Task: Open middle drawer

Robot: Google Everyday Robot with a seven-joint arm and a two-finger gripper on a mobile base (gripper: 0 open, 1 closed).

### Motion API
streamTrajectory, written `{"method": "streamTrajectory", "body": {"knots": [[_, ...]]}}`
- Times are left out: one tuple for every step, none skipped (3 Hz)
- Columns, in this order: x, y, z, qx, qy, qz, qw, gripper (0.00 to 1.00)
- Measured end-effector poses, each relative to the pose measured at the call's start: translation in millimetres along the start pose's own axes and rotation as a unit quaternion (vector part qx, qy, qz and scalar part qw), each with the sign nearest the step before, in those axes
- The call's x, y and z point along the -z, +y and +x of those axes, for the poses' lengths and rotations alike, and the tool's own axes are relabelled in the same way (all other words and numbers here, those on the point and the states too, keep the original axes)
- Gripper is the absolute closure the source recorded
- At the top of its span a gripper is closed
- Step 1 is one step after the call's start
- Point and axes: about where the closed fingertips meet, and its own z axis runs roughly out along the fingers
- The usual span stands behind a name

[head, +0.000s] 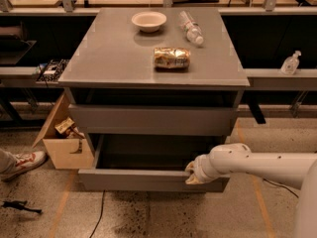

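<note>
The middle drawer (pixel 148 180) of the grey cabinet is pulled out towards me, and its plain grey inside (pixel 148 155) shows in shadow. My gripper (pixel 192 174) comes in from the right on a white arm. It sits on the top edge of the drawer's front near its right end, shut on that edge. Another grey drawer front (pixel 151 119) sits above it, under the cabinet top. The floor shows below the open drawer.
On the cabinet top (pixel 109 58) are a white bowl (pixel 149 21), a plastic bottle (pixel 191 27) lying down and a snack bag (pixel 171 58). A cardboard box (pixel 64 143) stands at the left. A shoe (pixel 22 162) and a cable (pixel 101 212) are on the floor.
</note>
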Motion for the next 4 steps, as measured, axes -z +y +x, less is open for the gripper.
{"method": "streamTrajectory", "body": {"knots": [[5, 21, 1, -0.012, 0.007, 0.005, 0.9999, 1.00], [26, 29, 9, -0.018, 0.026, 0.032, 0.9990, 1.00], [33, 52, 13, -0.038, 0.027, 0.037, 0.9982, 1.00], [35, 56, 14, -0.042, 0.027, 0.039, 0.9980, 1.00]]}}
